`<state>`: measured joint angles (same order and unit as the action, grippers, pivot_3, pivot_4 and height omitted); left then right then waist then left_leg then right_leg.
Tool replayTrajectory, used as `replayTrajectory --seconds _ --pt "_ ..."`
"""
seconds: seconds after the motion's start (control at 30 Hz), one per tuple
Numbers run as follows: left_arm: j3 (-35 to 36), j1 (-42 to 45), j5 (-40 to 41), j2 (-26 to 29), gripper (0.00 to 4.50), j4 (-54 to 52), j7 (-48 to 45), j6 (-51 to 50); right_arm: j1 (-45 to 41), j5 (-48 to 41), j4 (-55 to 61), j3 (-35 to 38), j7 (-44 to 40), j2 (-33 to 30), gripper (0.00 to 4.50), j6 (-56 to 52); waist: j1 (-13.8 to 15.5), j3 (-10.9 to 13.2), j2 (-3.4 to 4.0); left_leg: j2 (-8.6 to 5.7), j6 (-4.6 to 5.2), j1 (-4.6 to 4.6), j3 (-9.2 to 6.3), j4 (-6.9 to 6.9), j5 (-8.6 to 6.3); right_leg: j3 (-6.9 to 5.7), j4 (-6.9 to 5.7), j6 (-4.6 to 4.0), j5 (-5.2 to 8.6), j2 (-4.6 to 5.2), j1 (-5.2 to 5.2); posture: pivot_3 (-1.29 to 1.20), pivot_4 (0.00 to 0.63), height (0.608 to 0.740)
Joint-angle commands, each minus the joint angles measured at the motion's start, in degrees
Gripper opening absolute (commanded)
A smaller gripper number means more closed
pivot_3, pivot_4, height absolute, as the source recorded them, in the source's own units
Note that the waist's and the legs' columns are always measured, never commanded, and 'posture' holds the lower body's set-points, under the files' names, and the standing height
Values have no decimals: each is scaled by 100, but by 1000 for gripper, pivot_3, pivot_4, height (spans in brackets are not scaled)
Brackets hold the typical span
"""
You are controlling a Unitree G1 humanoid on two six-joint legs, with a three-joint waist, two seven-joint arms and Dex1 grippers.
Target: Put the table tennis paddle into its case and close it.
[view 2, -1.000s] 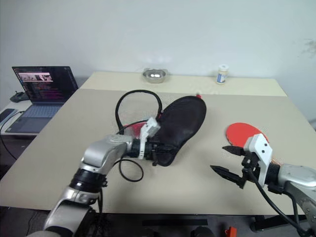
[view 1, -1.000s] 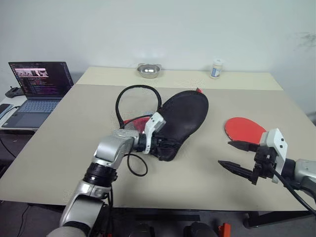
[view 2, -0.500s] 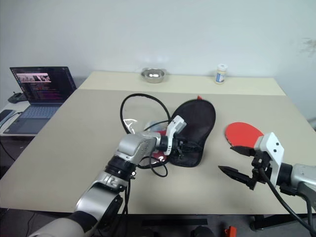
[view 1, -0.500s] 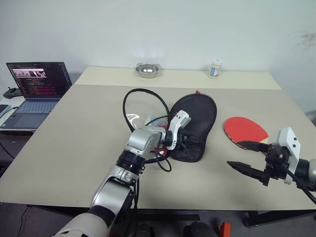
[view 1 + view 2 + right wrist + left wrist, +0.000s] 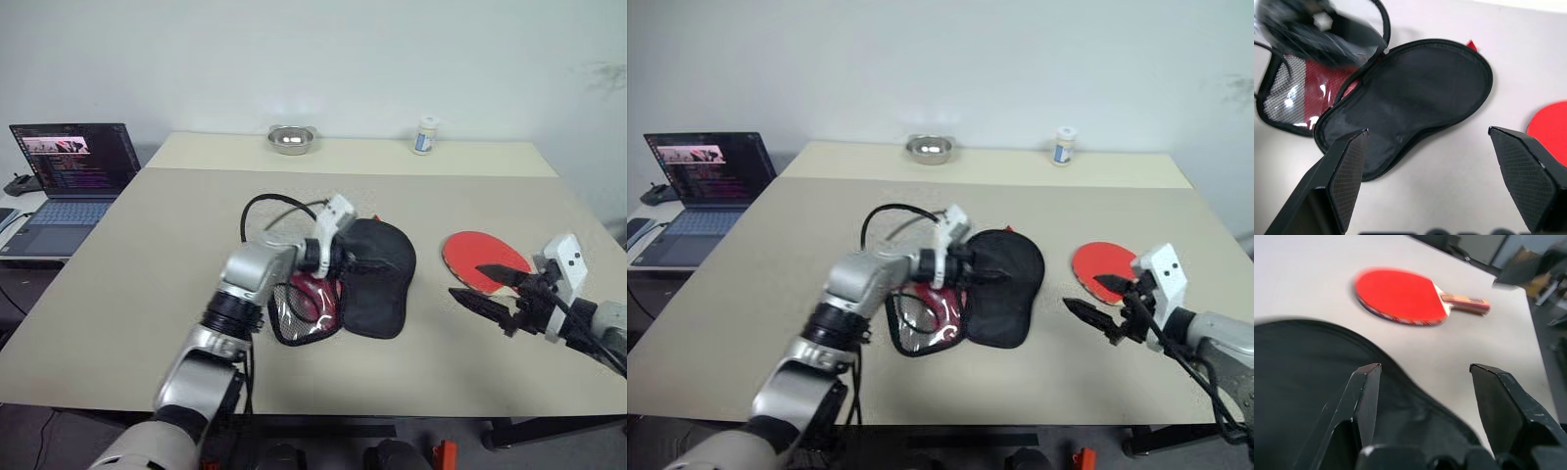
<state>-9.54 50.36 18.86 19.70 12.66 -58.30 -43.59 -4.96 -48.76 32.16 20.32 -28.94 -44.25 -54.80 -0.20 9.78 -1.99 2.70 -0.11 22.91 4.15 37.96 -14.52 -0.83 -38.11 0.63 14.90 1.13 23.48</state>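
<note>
Left eye view: the case [image 5: 377, 279] lies opened on the desk [image 5: 147, 255], black side up, its red mesh flap [image 5: 306, 305] spread beside it. The left gripper [image 5: 364, 261] hovers just over the black half, fingers parted and holding nothing. Well apart on the right, the paddle [image 5: 477, 258] rests red face up, handle toward the right gripper [image 5: 482, 285], which hangs just beside it, jaws wide and empty, pointing toward the case.
</note>
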Motion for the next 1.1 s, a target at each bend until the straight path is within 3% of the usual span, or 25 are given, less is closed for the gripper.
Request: replayTrajectory --seconds 0.03,0.2,0.37,0.6,0.83,0.97,1.1 --pt "303 104 184 521 3132 -401 -372 230 -149 144 51 -285 372 222 4307 -16 1 1 0 -2 0 0 2 0 0 0 1 0 0 0 0 0 150 740" --pt "567 -152 544 1321 3132 -786 -1142 400 -310 445 -56 -761 761 651 4307 55 -3 1 0 -10 1 2 12 3 0 2 2 1 0 0 1 0 150 740" --pt "683 -690 909 2032 3132 -1257 -1900 499 -758 1148 -648 -1487 1388 1481 4307 228 -26 1 1 -1 0 -1 15 3 0 5 -2 0 0 2 3 0 150 740" --pt "832 -1087 1141 2121 3132 -1466 -2077 905 -1151 2121 -1672 -2094 1710 2094 4307 597 11 2 0 -10 2 5 18 8 -1 5 -2 0 0 2 5 0 150 740" --pt "771 -1375 1021 2353 3132 -1462 -2167 1181 -1376 2524 -2030 -2392 1668 2433 4307 606 -11 2 1 2 3 3 23 3 -1 10 -3 -1 -1 0 11 0 150 740" --pt "667 -1499 834 2507 3185 -1484 -2214 1464 -1455 2643 -2042 -2566 1613 2704 3358 584 -46 2 1 4 2 -2 24 3 -1 11 -10 -1 -1 0 12 0 150 740" --pt "647 -1523 799 2535 3185 -1543 -2232 1594 -1548 2694 -1988 -2554 1573 2903 1910 520 -51 2 1 6 2 0 23 3 -1 11 -12 -1 0 0 14 0 150 740"
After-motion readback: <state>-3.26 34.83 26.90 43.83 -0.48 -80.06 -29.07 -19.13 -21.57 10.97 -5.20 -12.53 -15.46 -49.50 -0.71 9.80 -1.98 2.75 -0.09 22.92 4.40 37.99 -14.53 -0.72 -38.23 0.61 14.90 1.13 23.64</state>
